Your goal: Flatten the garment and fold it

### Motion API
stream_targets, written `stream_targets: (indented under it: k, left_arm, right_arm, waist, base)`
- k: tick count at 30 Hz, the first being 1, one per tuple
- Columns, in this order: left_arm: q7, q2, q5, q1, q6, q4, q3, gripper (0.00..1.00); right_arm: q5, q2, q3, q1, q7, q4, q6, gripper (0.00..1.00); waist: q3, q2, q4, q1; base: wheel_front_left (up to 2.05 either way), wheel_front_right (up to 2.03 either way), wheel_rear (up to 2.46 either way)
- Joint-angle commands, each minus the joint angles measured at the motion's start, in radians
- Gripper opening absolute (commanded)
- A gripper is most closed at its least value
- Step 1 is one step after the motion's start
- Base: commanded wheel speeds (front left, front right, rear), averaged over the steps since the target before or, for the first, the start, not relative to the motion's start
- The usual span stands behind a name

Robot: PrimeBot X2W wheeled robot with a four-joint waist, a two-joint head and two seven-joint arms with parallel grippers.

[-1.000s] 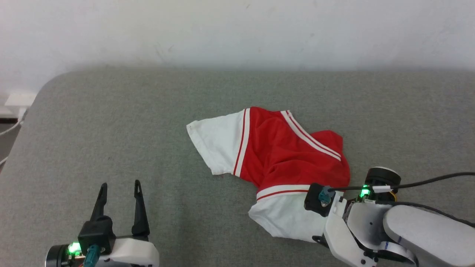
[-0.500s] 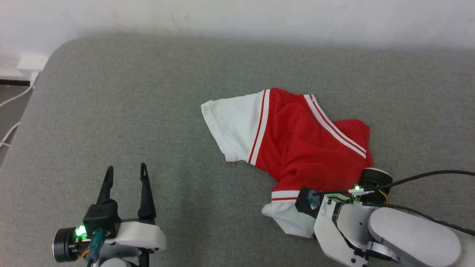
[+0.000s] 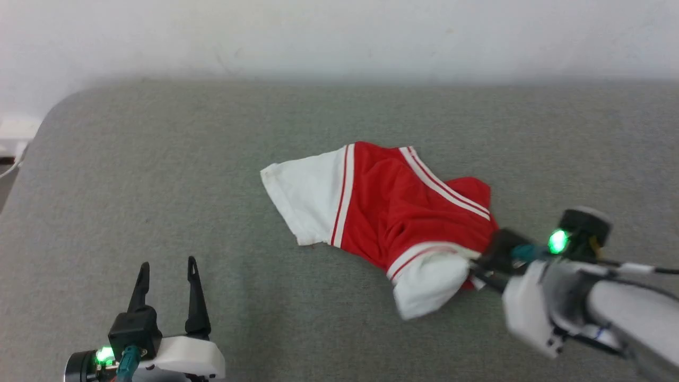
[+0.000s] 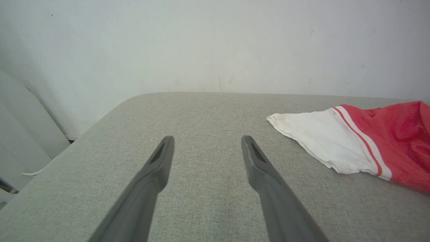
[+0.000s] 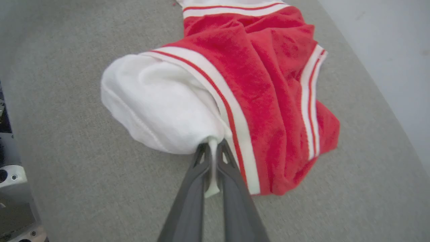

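Had right gripper point(image 5: 212, 148) clamped on garment point(image 5: 268, 67) at white sleeve point(image 5: 161, 107), left gripper point(image 3: 167, 265) fingers apart; prob. needed slow, low outward pull w/o bunching.

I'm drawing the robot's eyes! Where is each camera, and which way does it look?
Head view: on the robot's head, looking forward and down at the garment on the gray surface; left gripper lower left, right gripper at right.
Left wrist view: on the left wrist, looking along its open fingers over the surface toward the wall; garment at right edge.
Right wrist view: on the right wrist, looking along its fingers, shut on the garment's white sleeve.
Shared: head and right wrist views both show that pinched sleeve.
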Motion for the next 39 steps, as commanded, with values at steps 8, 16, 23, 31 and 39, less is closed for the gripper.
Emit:
stream_targets:
  k: [8,16,23,31,39]
  left_arm:
    - [-0.005,-0.001,0.012,0.010,-0.020,-0.007,0.013,1.00]
    - [-0.005,-0.003,0.016,-0.012,-0.029,-0.007,-0.003,1.00]
    - [-0.005,-0.003,0.017,-0.027,-0.034,0.017,-0.002,1.00]
    - [-0.005,0.019,0.026,-0.018,-0.040,0.028,0.013,1.00]
    - [-0.005,0.081,0.039,-0.044,-0.059,0.025,0.025,1.00]
  right_arm:
    - [0.049,-0.163,-0.269,0.116,-0.054,0.029,-0.001,0.00]
    - [0.067,-0.179,-0.376,0.232,-0.044,0.265,-0.001,0.00]
    - [0.092,-0.119,-0.311,0.305,-0.058,0.445,-0.001,0.00]
    - [0.030,-0.104,-0.383,0.270,-0.279,0.458,-0.001,1.00]
    - [-0.083,-0.102,-0.652,0.341,-0.379,0.311,-0.001,1.00]
  waist:
    - [-0.041,-0.0001,-0.100,-0.0001]
    - [0.005,-0.0001,-0.076,-0.0001]
    - [0.011,-0.0001,-0.056,-0.0001]
    - [-0.055,-0.0001,-0.090,-0.0001]
    - [-0.099,-0.0001,-0.134,-0.0001]
  base:
    - [0.00,0.00,0.00]
    - [0.00,0.00,0.00]
    - [0.00,0.00,0.00]
    - [0.00,0.00,0.00]
    - [0.00,0.00,0.00]
